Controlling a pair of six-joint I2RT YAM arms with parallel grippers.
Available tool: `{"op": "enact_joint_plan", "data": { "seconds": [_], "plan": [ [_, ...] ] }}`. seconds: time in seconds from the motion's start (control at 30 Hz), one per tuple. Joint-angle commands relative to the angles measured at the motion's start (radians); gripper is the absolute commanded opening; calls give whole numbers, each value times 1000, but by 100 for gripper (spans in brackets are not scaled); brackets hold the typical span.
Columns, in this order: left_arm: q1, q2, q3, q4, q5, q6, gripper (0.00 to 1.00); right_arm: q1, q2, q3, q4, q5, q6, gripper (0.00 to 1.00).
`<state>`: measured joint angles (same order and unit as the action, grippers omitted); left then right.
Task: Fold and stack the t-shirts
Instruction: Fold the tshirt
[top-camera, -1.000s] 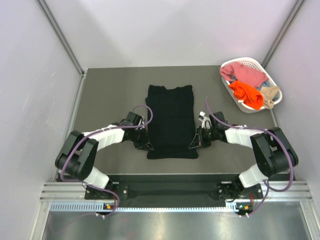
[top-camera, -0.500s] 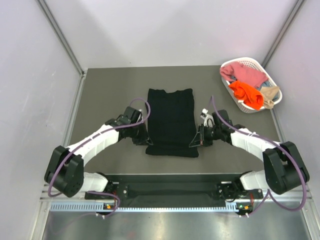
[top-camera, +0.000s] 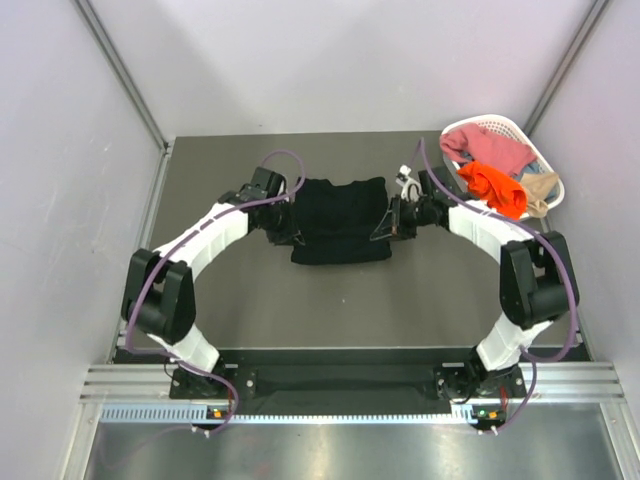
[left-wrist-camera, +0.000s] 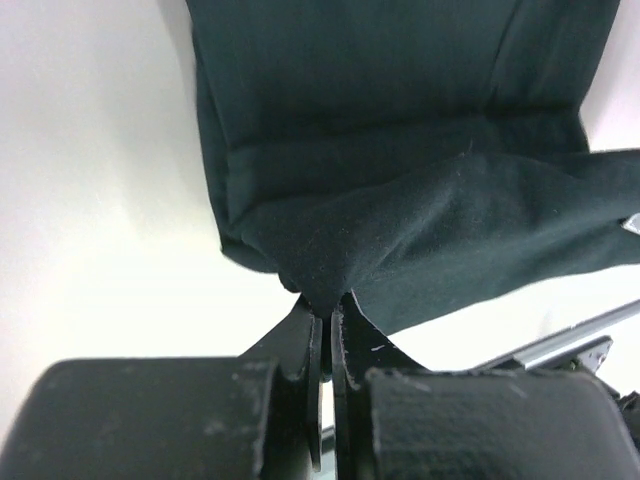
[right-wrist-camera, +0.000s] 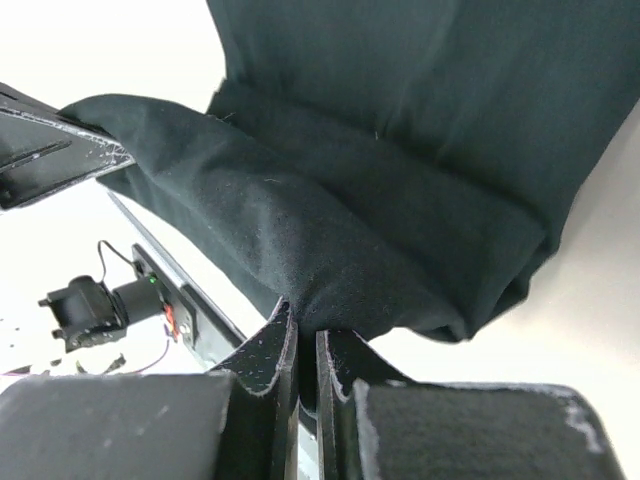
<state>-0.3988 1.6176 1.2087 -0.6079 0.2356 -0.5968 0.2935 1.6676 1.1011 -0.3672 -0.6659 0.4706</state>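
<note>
grey table (top-camera: 250, 290) holds black t-shirt (top-camera: 340, 215); wrist views (only) show pinch

My fingers (left-wrist-camera: 292, 348) scuffed matt black plastic, shirt (top-camera: 340, 215) soft matt black cloth, finely woven, table (top-camera: 230, 300) smooth dull grey, basket (top-camera: 497, 122) upper right white plastic

Shirt (top-camera: 340, 220) on table (top-camera: 300, 300) centre — basket (top-camera: 512, 121) far right, other shirts (top-camera: 492, 152) inside.

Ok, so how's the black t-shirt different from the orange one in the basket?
The black t-shirt lies on the table, partly folded over; the orange t-shirt sits crumpled in the white basket. The black one is pinched by the left gripper and right gripper; the orange one is untouched. Both are soft cloth.
</note>
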Motion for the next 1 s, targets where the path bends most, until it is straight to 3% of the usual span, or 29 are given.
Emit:
{"op": "enact_joint_plan", "data": {
  "seconds": [0.0,0.33,0.97],
  "plan": [
    [38,51,100,-12,4,52,0,-30,52,109,-33,-38,-23,0],
    [86,229,308,-21,33,81,0,-82,239,319,-64,-75,-13,0],
    [140,461,520,-43,53,89,0,-117,504,575,-91,-101,7,0]
  ]
}}
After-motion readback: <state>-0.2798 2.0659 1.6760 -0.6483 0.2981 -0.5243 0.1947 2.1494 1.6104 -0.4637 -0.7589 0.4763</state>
